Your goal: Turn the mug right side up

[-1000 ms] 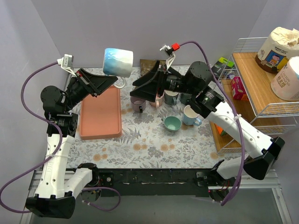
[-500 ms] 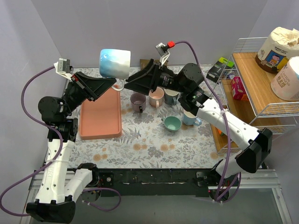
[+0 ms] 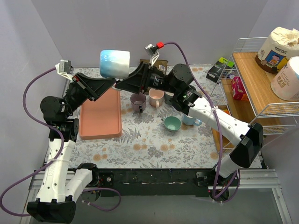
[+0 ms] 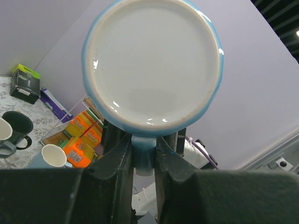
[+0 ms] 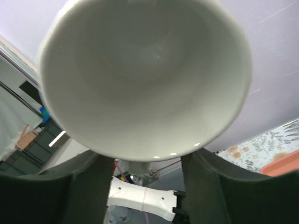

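A mug, blue at the base fading to white (image 3: 115,64), hangs in the air above the back of the table, lying on its side. My left gripper (image 3: 112,82) is shut on its handle (image 4: 142,156); the left wrist view shows the mug's flat base (image 4: 153,65). My right gripper (image 3: 118,86) is open and close under the mug from the right. The right wrist view looks into the mug's white mouth (image 5: 145,74), with my fingers (image 5: 81,186) spread on either side of the handle below it.
A salmon tray (image 3: 100,116) lies at the left. A purple mug (image 3: 138,100), a pink mug (image 3: 156,96), a teal mug (image 3: 172,123) and a light blue mug (image 3: 190,120) stand mid-table. A wire rack (image 3: 254,100) with boxes and tubs stands at the right.
My right gripper has swung left across the table up to the raised mug. My left gripper has shifted the mug slightly left, still holding its handle.
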`<state>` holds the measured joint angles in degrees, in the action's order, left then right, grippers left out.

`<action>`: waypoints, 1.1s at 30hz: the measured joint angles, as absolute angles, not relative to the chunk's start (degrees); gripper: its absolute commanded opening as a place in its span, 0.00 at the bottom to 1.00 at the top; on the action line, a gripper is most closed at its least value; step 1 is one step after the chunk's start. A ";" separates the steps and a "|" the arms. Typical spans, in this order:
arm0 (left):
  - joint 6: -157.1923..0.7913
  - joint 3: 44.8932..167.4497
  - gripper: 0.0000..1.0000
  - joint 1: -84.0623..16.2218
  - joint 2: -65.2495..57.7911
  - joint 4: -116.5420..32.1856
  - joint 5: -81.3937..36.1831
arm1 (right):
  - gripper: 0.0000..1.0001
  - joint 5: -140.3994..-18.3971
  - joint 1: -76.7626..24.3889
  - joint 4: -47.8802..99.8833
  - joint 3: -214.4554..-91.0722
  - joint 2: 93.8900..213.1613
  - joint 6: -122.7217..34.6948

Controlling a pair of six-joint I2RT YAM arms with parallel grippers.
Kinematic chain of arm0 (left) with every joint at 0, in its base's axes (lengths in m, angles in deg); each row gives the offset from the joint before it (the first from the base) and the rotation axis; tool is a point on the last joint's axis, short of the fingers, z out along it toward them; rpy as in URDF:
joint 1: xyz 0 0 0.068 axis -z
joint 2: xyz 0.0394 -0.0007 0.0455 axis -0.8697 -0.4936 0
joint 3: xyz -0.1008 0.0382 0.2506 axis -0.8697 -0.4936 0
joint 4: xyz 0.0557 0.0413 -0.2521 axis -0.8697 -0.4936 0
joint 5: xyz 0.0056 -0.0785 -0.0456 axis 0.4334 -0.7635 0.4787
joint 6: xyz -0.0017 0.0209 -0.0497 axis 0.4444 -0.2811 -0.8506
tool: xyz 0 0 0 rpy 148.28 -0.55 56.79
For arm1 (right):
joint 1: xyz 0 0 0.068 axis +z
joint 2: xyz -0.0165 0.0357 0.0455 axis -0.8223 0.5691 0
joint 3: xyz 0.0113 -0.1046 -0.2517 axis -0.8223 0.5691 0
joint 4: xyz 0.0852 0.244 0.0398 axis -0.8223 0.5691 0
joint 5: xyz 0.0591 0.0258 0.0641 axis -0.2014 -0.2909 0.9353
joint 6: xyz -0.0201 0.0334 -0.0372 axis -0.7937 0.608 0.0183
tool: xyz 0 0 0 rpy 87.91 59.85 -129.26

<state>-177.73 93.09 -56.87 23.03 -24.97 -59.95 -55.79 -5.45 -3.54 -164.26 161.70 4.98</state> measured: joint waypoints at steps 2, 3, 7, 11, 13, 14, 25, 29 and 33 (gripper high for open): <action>-177.40 92.72 0.00 -56.93 23.03 -25.04 -59.23 | 0.35 -55.82 -5.38 -3.19 -165.14 162.18 5.05; -177.42 92.57 0.00 -56.93 23.01 -24.97 -58.70 | 0.28 -55.75 -5.36 -2.69 -165.55 162.40 5.22; -175.96 92.46 0.00 -57.24 22.99 -25.10 -57.09 | 0.01 -55.36 -5.36 -1.34 -167.08 163.45 5.95; -175.61 92.46 0.13 -57.26 22.92 -25.61 -56.47 | 0.01 -55.01 -5.36 0.61 -168.33 163.88 4.98; -175.02 92.46 0.29 -57.26 22.86 -26.20 -56.30 | 0.01 -55.34 -5.36 1.57 -168.48 163.88 4.39; -174.63 92.46 0.60 -57.26 22.79 -26.50 -56.21 | 0.01 -55.55 -5.38 1.99 -168.48 163.88 4.07; -167.11 92.61 0.98 -56.61 23.12 -39.99 -54.24 | 0.01 -62.61 -5.40 15.32 -165.38 162.35 -3.17; -162.41 92.72 0.98 -56.61 24.78 -51.24 -46.97 | 0.01 -67.71 -6.45 25.02 -163.02 159.66 -7.54; -159.00 93.05 0.98 -56.61 26.55 -62.63 -36.89 | 0.01 -74.74 -7.74 37.04 -160.20 157.30 -13.40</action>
<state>-159.00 93.05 -56.61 26.55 -62.63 -36.89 -74.74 -7.74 37.04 -160.20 157.30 -13.40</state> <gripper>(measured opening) 0.981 0.236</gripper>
